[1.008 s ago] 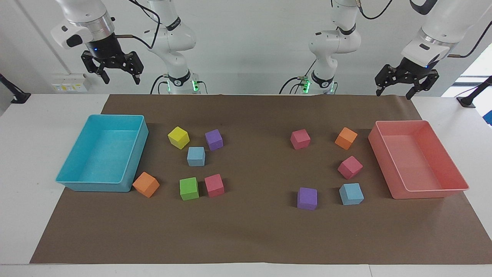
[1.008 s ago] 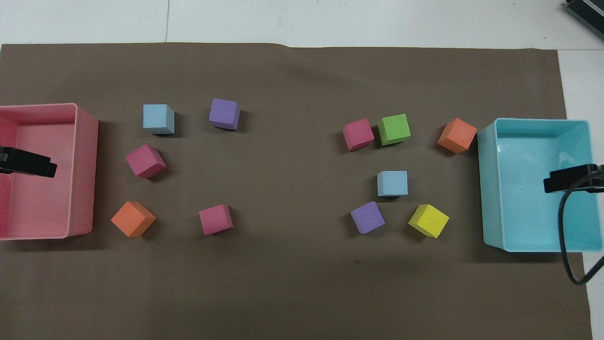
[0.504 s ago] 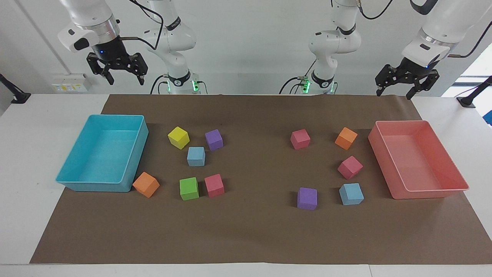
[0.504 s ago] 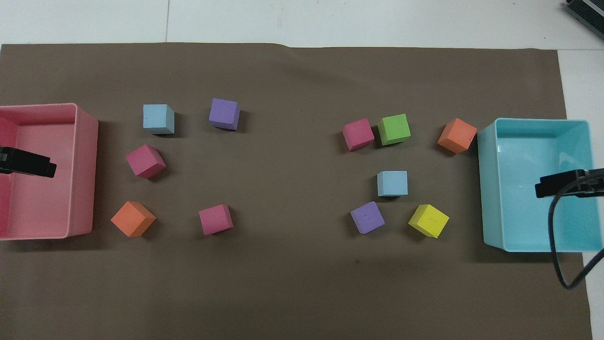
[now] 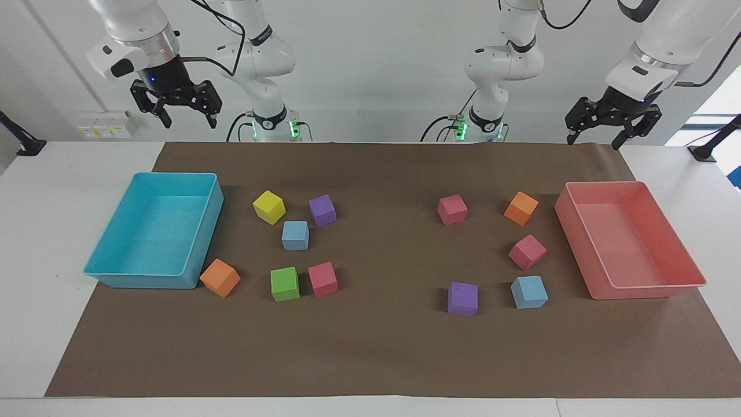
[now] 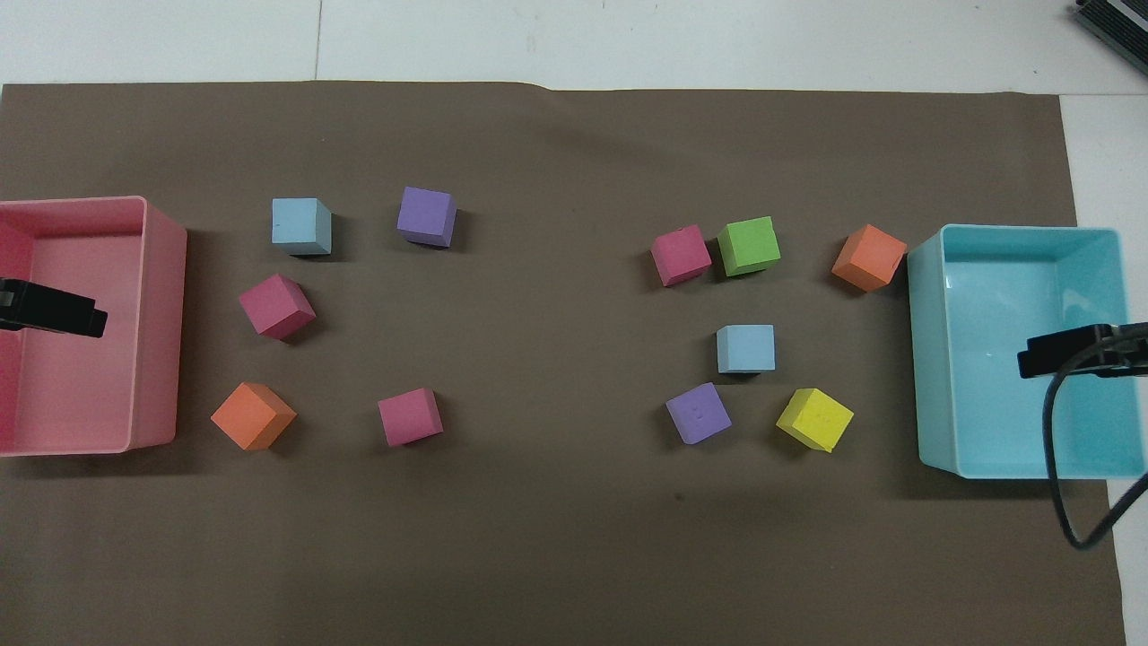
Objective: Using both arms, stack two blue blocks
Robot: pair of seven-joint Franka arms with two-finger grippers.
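Note:
One blue block (image 5: 295,235) (image 6: 745,348) lies on the brown mat toward the right arm's end, among the yellow, purple, green and pink cubes. The other blue block (image 5: 529,291) (image 6: 301,225) lies toward the left arm's end, beside a purple cube (image 5: 462,299). The two blocks lie far apart. My right gripper (image 5: 187,120) is open and empty, high over the turquoise bin (image 5: 116,277); its tip shows in the overhead view (image 6: 1067,350). My left gripper (image 5: 593,142) is open and empty, high over the pink bin (image 5: 648,291); its tip shows in the overhead view (image 6: 54,309).
Near the first blue block lie a yellow cube (image 5: 269,207), a purple cube (image 5: 322,209), a green cube (image 5: 285,284), a pink cube (image 5: 322,278) and an orange cube (image 5: 220,277). Near the second lie two pink cubes (image 5: 452,209) (image 5: 527,251) and an orange cube (image 5: 521,208).
My right gripper has held almost still. My left gripper and all the cubes have not moved.

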